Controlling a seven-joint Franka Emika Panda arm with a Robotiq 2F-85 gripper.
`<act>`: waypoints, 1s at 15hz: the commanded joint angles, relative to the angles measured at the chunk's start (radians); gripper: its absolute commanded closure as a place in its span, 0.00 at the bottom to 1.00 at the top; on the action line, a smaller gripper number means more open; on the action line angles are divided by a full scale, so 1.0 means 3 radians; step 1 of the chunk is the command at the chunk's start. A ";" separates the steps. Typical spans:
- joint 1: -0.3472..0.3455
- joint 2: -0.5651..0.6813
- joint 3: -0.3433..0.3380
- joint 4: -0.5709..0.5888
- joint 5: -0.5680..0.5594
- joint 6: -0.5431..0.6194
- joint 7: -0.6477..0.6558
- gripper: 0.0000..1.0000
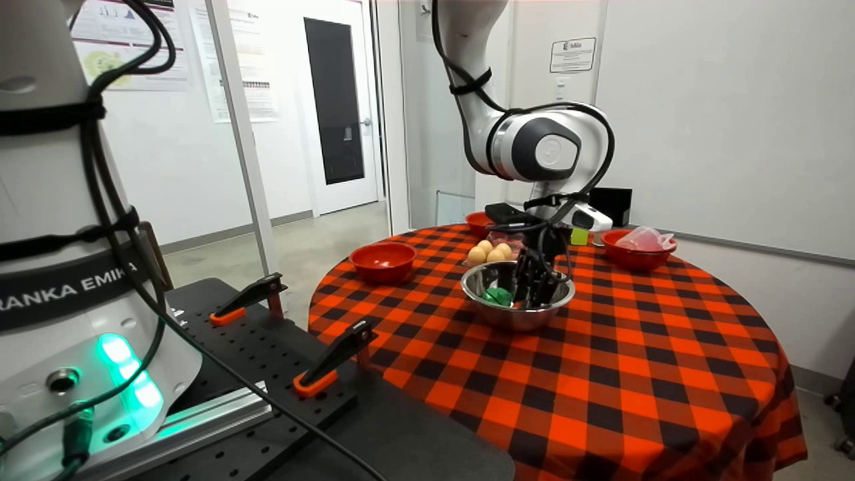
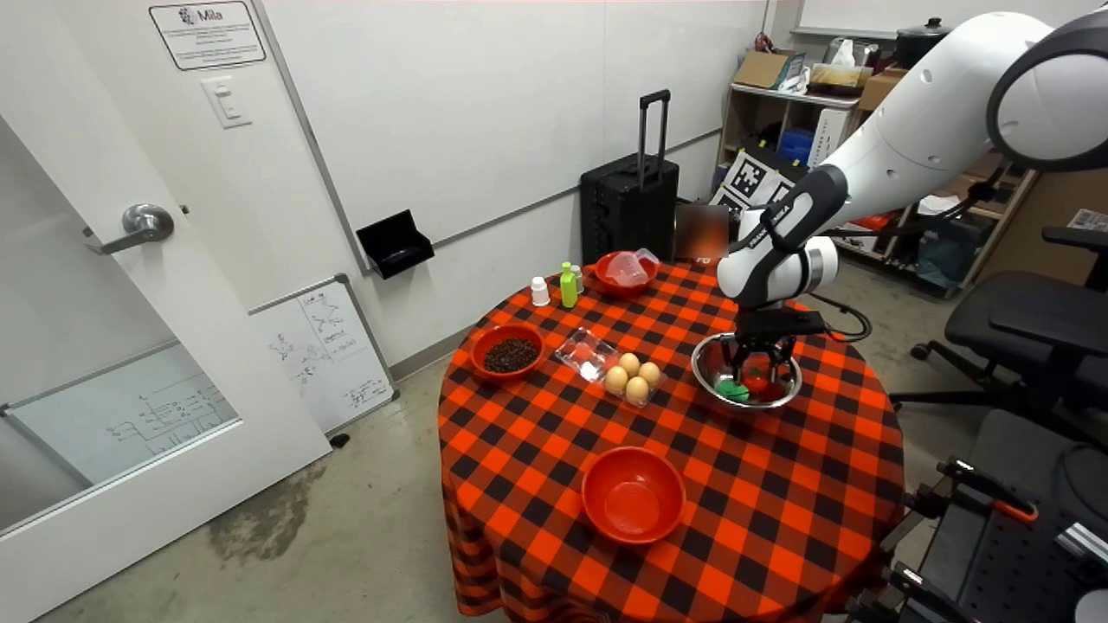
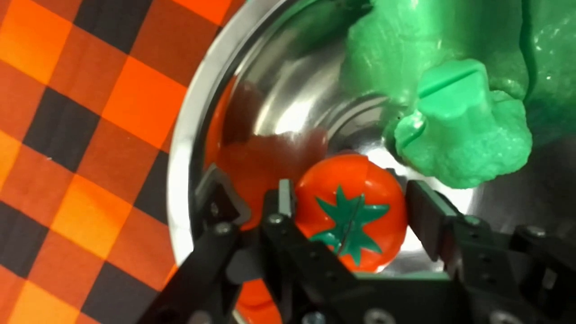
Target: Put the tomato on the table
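Note:
The tomato (image 3: pixel 355 216) is a round red toy with a green star-shaped leaf. It sits inside the silver metal bowl (image 3: pixel 180 193), and shows in an exterior view (image 2: pixel 756 383). My gripper (image 3: pixel 353 198) is lowered into the bowl with its fingers apart, one on each side of the tomato. The tomato fills the gap between the fingertips; I cannot tell whether they press on it. A green broccoli-like toy (image 3: pixel 468 135) lies beside it. A red reflection (image 3: pixel 258 301) in the bowl is mostly hidden behind the fingers. In an exterior view the gripper (image 1: pixel 531 294) and bowl wall hide the tomato.
The table (image 2: pixel 519 450) has a red-black checked cloth. Several eggs (image 2: pixel 634 379) stand near the bowl. A red bowl (image 2: pixel 634 502) stands apart. Farther off are a red bowl of dark beans (image 2: pixel 511 356), a green bottle (image 2: pixel 569 287) and a red bowl (image 2: pixel 625 290) with a clear cup.

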 commanded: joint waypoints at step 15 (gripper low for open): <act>0.0162 -0.2157 0.0099 -0.1827 -0.0080 0.0047 -0.0526 0.63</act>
